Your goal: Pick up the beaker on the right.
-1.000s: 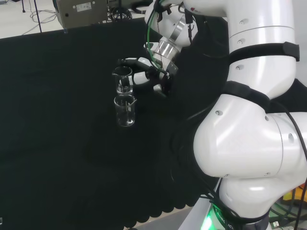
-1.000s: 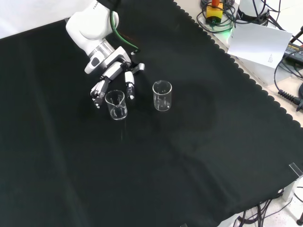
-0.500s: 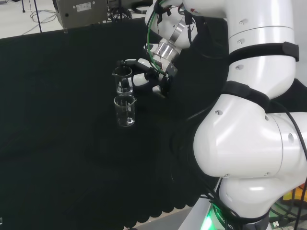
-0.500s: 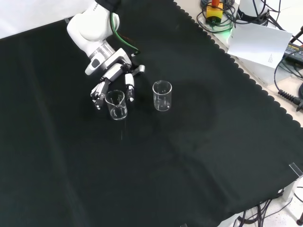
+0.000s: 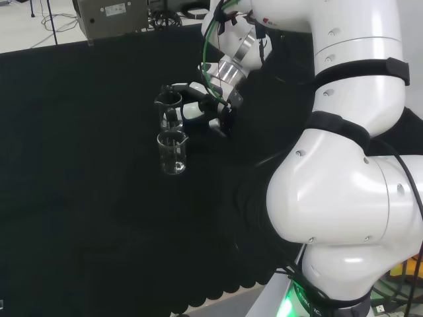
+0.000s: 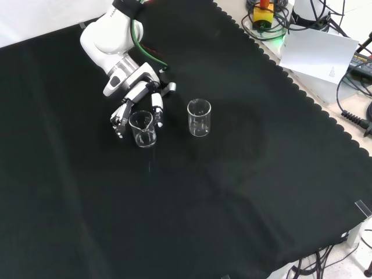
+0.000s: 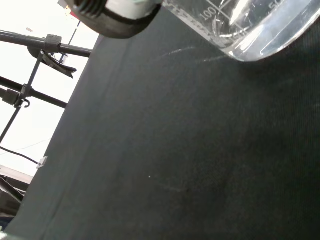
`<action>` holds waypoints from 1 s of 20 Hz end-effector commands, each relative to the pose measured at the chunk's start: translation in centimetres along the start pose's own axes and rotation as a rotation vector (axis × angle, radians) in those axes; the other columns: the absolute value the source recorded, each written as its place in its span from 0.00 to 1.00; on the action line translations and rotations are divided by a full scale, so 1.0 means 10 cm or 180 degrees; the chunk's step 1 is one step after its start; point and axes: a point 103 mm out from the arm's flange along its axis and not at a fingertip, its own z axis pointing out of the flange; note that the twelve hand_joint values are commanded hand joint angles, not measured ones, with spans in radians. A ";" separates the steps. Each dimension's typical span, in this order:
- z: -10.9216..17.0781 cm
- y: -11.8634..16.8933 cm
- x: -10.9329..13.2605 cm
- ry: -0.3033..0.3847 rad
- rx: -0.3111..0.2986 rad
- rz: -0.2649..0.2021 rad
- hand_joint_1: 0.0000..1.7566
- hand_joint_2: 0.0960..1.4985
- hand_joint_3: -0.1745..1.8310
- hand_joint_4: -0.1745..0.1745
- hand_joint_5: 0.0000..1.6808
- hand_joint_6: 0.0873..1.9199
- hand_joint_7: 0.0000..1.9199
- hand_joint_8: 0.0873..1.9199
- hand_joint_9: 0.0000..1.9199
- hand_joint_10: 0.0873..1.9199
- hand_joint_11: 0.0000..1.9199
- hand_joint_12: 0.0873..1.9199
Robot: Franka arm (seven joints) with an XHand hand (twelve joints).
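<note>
From my remote station I see two clear beakers standing upright on the black-clothed worktop (image 6: 244, 192). In the front view the hand (image 6: 136, 96) reaches down from the top and brackets the left beaker (image 6: 142, 128): one set of fingers (image 6: 119, 116) lies on its left side, another finger (image 6: 157, 110) on its right, all curved around the glass. I cannot tell from any view whether they actually touch the wall, so I read the fingers as partly spread about the beaker rather than clamped on it. The second beaker (image 6: 199, 117) stands apart to the right in this view, untouched.

In the head view the same two vessels appear one behind the other: the farther beaker (image 5: 169, 109) sits within the hand (image 5: 201, 109), the nearer beaker (image 5: 173, 152) just in front of it.

The wrist view shows a beaker base (image 7: 250, 30) close to the camera, resting on the cloth, with a dark fingertip (image 7: 112, 17) beside it.

Compared with one second ago, the arm's wrist link has tilted and shifted slightly toward the front view's lower left, and the fingers have drawn a little closer around the beaker. Both beakers stand where they stood; neither has left the cloth.
</note>
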 end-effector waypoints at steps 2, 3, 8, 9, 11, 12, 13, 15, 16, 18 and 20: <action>0.04 0.02 0.02 0.0081 -0.0009 -0.0023 0.54 0.54 0.00 0.47 0.31 0.12 0.14 0.30 0.21 0.26 0.00 0.71; 0.04 0.02 0.03 0.0086 -0.0002 -0.0033 0.54 0.54 0.00 0.47 0.29 0.18 0.15 0.30 0.21 0.26 0.00 0.71; 0.06 0.04 0.08 0.0065 -0.0016 -0.0056 0.54 0.54 0.00 0.48 0.24 0.36 0.15 0.30 0.21 0.26 0.00 0.71; 0.06 0.04 0.08 0.0068 -0.0023 -0.0049 0.54 0.54 0.00 0.49 0.26 0.40 0.15 0.30 0.21 0.26 0.00 0.71; 0.06 0.06 0.08 0.0037 -0.0022 -0.0035 0.55 0.55 0.00 0.50 0.32 0.47 0.16 0.31 0.22 0.26 0.01 0.71; 0.07 0.06 0.08 0.0030 -0.0029 -0.0021 0.56 0.56 0.00 0.51 0.36 0.50 0.16 0.31 0.22 0.26 0.01 0.71; 0.07 0.06 0.08 0.0021 -0.0035 -0.0012 0.57 0.57 0.00 0.51 0.39 0.52 0.16 0.31 0.23 0.26 0.02 0.71; 0.07 0.06 0.08 0.0006 -0.0031 0.0006 0.58 0.58 0.00 0.51 0.42 0.53 0.17 0.31 0.23 0.27 0.02 0.71; 0.08 0.07 0.08 0.0004 -0.0036 0.0016 0.58 0.58 0.00 0.51 0.43 0.54 0.17 0.31 0.24 0.27 0.03 0.71; 0.08 0.07 0.07 -0.0045 -0.0055 0.0055 0.60 0.60 0.00 0.51 0.45 0.54 0.18 0.31 0.24 0.27 0.03 0.71; 0.06 0.07 0.08 -0.0159 -0.0154 0.0121 0.62 0.65 0.02 0.61 0.54 0.50 0.21 0.32 0.27 0.27 0.06 0.70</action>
